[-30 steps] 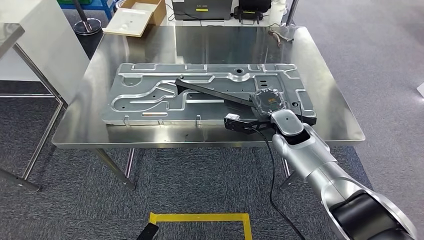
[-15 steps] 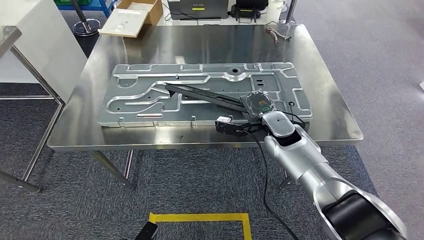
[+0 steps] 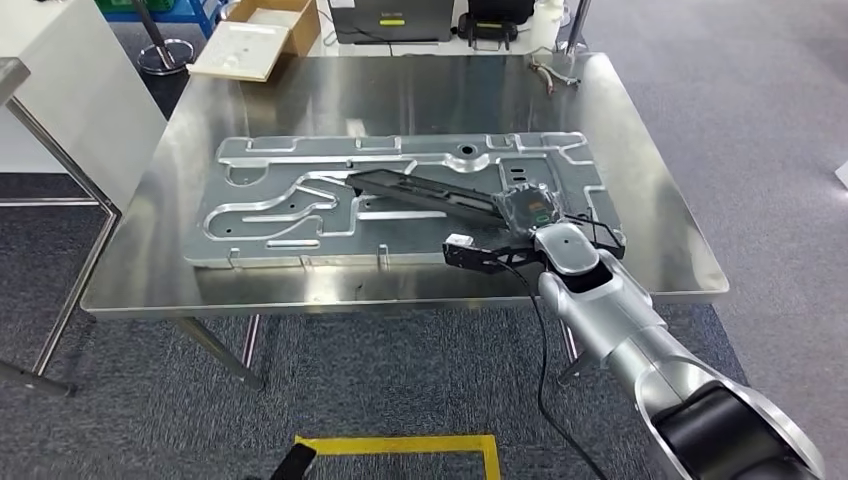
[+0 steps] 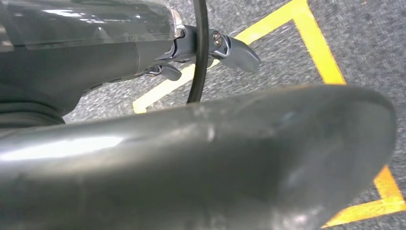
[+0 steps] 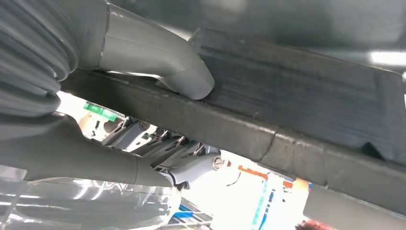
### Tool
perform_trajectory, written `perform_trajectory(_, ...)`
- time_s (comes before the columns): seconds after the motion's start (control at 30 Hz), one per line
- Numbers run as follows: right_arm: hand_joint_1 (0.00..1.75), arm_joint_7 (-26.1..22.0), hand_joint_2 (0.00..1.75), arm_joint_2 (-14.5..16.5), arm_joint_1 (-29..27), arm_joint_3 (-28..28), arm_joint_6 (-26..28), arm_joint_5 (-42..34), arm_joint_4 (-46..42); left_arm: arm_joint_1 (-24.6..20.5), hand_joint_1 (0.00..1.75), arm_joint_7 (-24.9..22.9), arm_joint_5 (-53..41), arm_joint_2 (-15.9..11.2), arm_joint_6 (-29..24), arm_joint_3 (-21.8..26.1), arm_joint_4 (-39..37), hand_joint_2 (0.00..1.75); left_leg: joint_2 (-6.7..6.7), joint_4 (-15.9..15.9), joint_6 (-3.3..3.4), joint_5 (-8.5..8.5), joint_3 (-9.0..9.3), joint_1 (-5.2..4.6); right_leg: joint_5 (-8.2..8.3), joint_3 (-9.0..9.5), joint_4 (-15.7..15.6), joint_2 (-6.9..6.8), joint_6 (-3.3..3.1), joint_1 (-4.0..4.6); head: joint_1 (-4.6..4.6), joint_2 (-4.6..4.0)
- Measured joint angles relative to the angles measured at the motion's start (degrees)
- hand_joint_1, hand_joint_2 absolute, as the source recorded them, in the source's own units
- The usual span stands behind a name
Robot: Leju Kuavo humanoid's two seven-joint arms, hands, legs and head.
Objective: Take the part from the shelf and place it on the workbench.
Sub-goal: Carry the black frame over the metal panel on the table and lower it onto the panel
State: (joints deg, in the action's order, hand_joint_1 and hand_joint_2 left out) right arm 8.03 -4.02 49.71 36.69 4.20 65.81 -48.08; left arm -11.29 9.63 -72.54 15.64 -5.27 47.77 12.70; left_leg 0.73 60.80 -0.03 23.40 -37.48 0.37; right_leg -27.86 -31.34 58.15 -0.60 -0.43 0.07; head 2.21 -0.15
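A long black part (image 3: pixel 420 188) lies slantwise over the big silver stamped panel (image 3: pixel 290 195) on the steel workbench (image 3: pixel 420 90). My right hand (image 3: pixel 528 210) grips the part right of its middle, above the panel's right side. In the right wrist view the grey thumb (image 5: pixel 163 62) presses on the black part (image 5: pixel 297 100), with the fingers under it. The part's far end points toward the panel's middle; I cannot tell whether it touches the panel. My left hand (image 4: pixel 191 163) hangs over the carpet, a blurred grey mass, and how its fingers lie is unclear.
At the back left corner stands a cardboard box (image 3: pixel 262 35) with a white tray. Black devices (image 3: pixel 385 18) line the bench's far edge, and a small tool (image 3: pixel 552 72) lies back right. Another steel table (image 3: pixel 15 75) is to the left. Yellow floor tape (image 3: pixel 400 443) lies below.
The whole picture has shifted a little as the camera moved. My right hand keeps its hold on the black part over the panel's right side.
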Motion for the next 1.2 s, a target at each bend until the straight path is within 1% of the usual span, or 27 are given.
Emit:
perform_trajectory(0.03,1.75,0.01,1.75,-0.08,0.06,0.01,0.01,0.05,0.01,0.00,0.00,-0.01,0.01,-0.03,0.01,-0.07,0.00,0.00,0.11,-1.66,0.58,-0.06,1.00,0.00,-0.21,0.19,0.34,0.18,0.40,0.03,0.01,0.00)
perform_trajectory(0.1,1.75,0.02,1.75,-0.09,0.15,0.01,0.02,0.09,0.02,-0.05,0.00,-0.01,0.02,-0.05,0.05,-0.28,0.00,0.00,0.07,-2.10,1.41,0.26,1.95,0.23,-0.42,-0.42,2.21,0.36,0.89,-0.20,-0.01,0.00)
perform_trajectory(0.13,1.75,0.03,1.75,-0.09,0.18,0.01,0.05,0.09,0.07,-0.18,0.00,-0.01,0.02,-0.04,0.11,-0.43,0.00,0.00,0.05,-2.30,1.68,0.40,2.48,0.36,-1.07,-1.64,4.43,0.39,1.14,-0.32,-0.02,0.00)
perform_trajectory(0.17,1.75,0.03,1.75,-0.05,0.18,0.02,0.08,0.10,0.16,-0.30,0.00,-0.02,0.02,-0.03,0.17,-0.58,0.00,0.00,0.05,-2.43,1.86,0.58,2.82,0.40,-2.08,-3.59,7.47,0.36,1.41,-0.50,-0.03,0.00)
perform_trajectory(0.23,1.75,-0.05,1.75,0.21,0.12,0.05,0.13,0.30,0.46,-0.42,0.00,-0.07,0.01,-0.01,0.27,-0.80,0.00,0.00,0.06,-2.46,1.99,1.00,3.20,0.41,-4.29,-8.28,13.97,0.37,1.87,-0.88,-0.02,0.00)
perform_trajectory(0.27,1.75,-0.12,1.75,0.44,0.12,0.11,0.08,0.52,0.68,-0.39,0.00,-0.11,0.00,-0.01,0.33,-0.87,0.00,0.00,0.08,-2.45,1.94,1.27,3.46,0.42,-4.40,-10.01,15.73,0.36,2.00,-1.06,-0.02,0.00)
perform_trajectory(0.3,1.75,-0.22,1.75,0.68,0.21,0.20,-0.02,0.79,0.95,-0.35,0.00,-0.14,-0.01,0.01,0.41,-0.94,0.00,0.00,0.10,-2.45,1.85,1.57,3.83,0.42,-3.42,-10.74,15.59,0.35,2.04,-1.20,-0.02,0.00)
perform_trajectory(0.33,1.75,-0.36,1.75,0.92,0.45,0.36,-0.17,1.08,1.26,-0.34,0.00,-0.16,-0.02,0.04,0.52,-1.04,0.00,0.00,0.12,-2.45,1.72,1.90,4.31,0.43,-1.36,-10.35,13.40,0.32,1.99,-1.31,-0.02,0.00)
perform_trajectory(0.37,1.75,-0.55,1.75,1.19,0.86,0.58,-0.34,1.36,1.65,-0.37,0.00,-0.16,-0.03,0.10,0.66,-1.18,0.00,0.00,0.13,-2.46,1.56,2.22,4.82,0.43,1.30,-9.05,9.70,0.19,1.83,-1.36,-0.03,0.00)
perform_trajectory(0.4,1.75,-0.73,1.75,1.48,1.44,0.87,-0.52,1.61,2.14,-0.45,0.00,-0.17,-0.04,0.17,0.78,-1.34,0.00,0.00,0.14,-2.46,1.35,2.54,5.23,0.36,3.32,-7.50,5.82,-0.07,1.62,-1.26,-0.03,0.00)
perform_trajectory(0.43,1.75,-0.94,1.75,1.85,2.14,1.26,-0.73,1.85,2.76,-0.58,0.00,-0.19,-0.03,0.23,0.90,-1.56,0.00,0.00,0.17,-2.50,1.07,2.81,5.43,0.30,4.06,-6.27,2.78,-0.32,1.35,-1.08,-0.02,0.00)
perform_trajectory(0.47,1.75,-1.20,1.75,2.19,2.76,1.68,-0.87,2.05,3.40,-0.71,0.00,-0.23,-0.03,0.29,0.98,-1.79,0.00,0.00,0.19,-2.66,0.72,3.02,5.46,0.25,4.21,-5.51,0.88,-0.56,1.04,-0.88,-0.03,0.00)
perform_trajectory(0.53,1.75,-2.03,1.75,2.61,3.50,2.62,-1.01,2.37,4.59,-0.88,0.00,-0.39,0.00,0.34,1.04,-2.21,0.00,0.00,0.18,-2.58,-0.12,2.93,5.62,0.07,3.59,-4.98,-0.12,-0.75,0.37,-0.61,-0.02,0.00)
perform_trajectory(0.57,1.75,-2.56,1.75,2.65,3.62,3.12,-0.96,2.48,5.03,-0.92,0.00,-0.50,0.03,0.35,1.03,-2.35,0.00,0.00,0.12,-2.35,-0.49,3.08,5.77,0.10,3.96,-4.56,-0.35,-0.92,0.02,-0.63,-0.02,0.00)
perform_trajectory(0.63,1.75,-3.50,1.75,2.60,4.08,4.15,-0.88,2.62,5.93,-1.07,0.00,-0.64,0.16,0.37,1.03,-2.57,0.00,0.00,-0.04,0.04,-0.94,4.52,5.10,0.19,3.93,-3.64,-0.48,-1.47,-0.72,-0.60,-0.01,0.00)
perform_trajectory(0.67,1.75,-3.82,1.75,2.54,4.35,4.64,-0.85,2.67,6.41,-1.13,0.00,-0.68,0.28,0.38,1.03,-2.70,0.00,0.00,-0.08,2.85,-1.06,5.98,3.61,0.28,3.75,-3.26,-0.51,-1.78,-1.09,-0.47,-0.01,0.00)
perform_trajectory(0.73,1.75,-4.14,1.75,2.43,4.64,5.45,-0.81,2.82,7.43,-1.04,0.00,-0.74,0.56,0.37,1.03,-2.93,0.00,0.00,-0.13,9.83,-1.29,8.89,-0.72,0.29,3.22,-2.78,-0.47,-2.07,-1.63,-0.06,-0.01,0.00)
perform_trajectory(0.77,1.75,-4.23,1.75,2.41,4.61,5.79,-0.76,2.92,7.89,-0.89,0.00,-0.78,0.75,0.36,1.01,-3.05,0.00,0.00,-0.13,12.18,-1.37,9.41,-2.59,0.29,2.92,-2.51,-0.46,-2.09,-1.79,0.13,-0.01,0.00)
perform_trajectory(0.8,1.75,-4.27,1.75,2.40,4.56,6.05,-0.69,3.04,8.31,-0.74,0.00,-0.80,0.91,0.33,0.99,-3.17,0.00,0.00,-0.14,12.50,-1.33,8.71,-3.53,0.27,2.59,-2.15,-0.45,-2.04,-1.84,0.30,-0.01,0.00)
perform_trajectory(0.83,1.75,-4.31,1.75,2.40,4.56,6.23,-0.60,3.15,8.70,-0.65,0.00,-0.82,1.05,0.31,0.97,-3.32,0.00,0.00,-0.13,10.80,-1.15,6.82,-3.48,0.26,2.25,-1.70,-0.44,-1.97,-1.85,0.42,-0.01,0.00)
perform_trajectory(0.9,1.75,-4.31,1.75,2.40,4.70,6.44,-0.34,3.44,9.36,-0.63,0.00,-0.82,1.22,0.26,0.93,-3.56,0.00,0.00,0.14,3.59,-0.54,1.51,-1.37,0.19,1.51,-0.70,-0.41,-1.85,-1.71,0.54,-0.02,0.00)
perform_trajectory(0.93,1.75,-4.29,1.75,2.40,4.81,6.52,-0.22,3.60,9.70,-0.67,0.00,-0.83,1.28,0.24,0.91,-3.64,0.00,0.00,0.33,0.49,-0.25,0.17,-0.46,0.06,1.23,-0.40,-0.37,-1.75,-1.56,0.56,-0.02,0.00)
perform_trajectory(0.97,1.75,-4.27,1.75,2.40,4.92,6.61,-0.13,3.73,9.97,-0.69,0.00,-0.84,1.37,0.22,0.90,-3.69,0.00,0.00,0.49,-1.46,0.04,-0.66,0.16,-0.10,1.00,-0.30,-0.33,-1.65,-1.32,0.59,-0.02,0.00)
perform_trajectory(1.03,1.75,-4.19,1.75,2.38,5.12,6.74,-0.09,3.93,10.39,-0.61,0.00,-0.86,1.55,0.18,0.87,-3.73,0.00,0.00,0.53,-2.31,0.59,-0.77,0.40,-0.45,0.71,-0.30,-0.34,-1.44,-0.71,0.62,-0.01,0.00)
perform_trajectory(1.1,1.75,-4.12,1.75,2.35,5.36,6.76,-0.08,4.01,10.59,-0.56,0.00,-0.86,1.66,0.19,0.86,-3.77,0.00,0.00,0.38,-2.90,1.23,-1.61,1.03,-0.11,0.07,-0.26,0.04,-1.14,-0.12,0.58,-0.01,0.00)
perform_trajectory(1.13,1.75,-4.10,1.75,2.34,5.50,6.76,-0.08,4.01,10.73,-0.68,0.00,-0.85,1.68,0.21,0.86,-3.79,0.00,0.00,0.32,-3.23,1.47,-1.73,1.36,0.14,-0.76,-0.73,1.29,-0.81,0.16,0.50,-0.01,0.00)
perform_trajectory(1.2,1.75,-4.09,1.75,2.34,5.59,6.76,-0.06,4.01,11.15,-0.96,0.00,-0.84,1.72,0.24,0.86,-3.80,0.00,0.00,0.27,-3.57,1.77,-1.75,1.75,0.38,-3.71,-3.60,7.26,-0.15,0.75,0.00,-0.02,0.00)
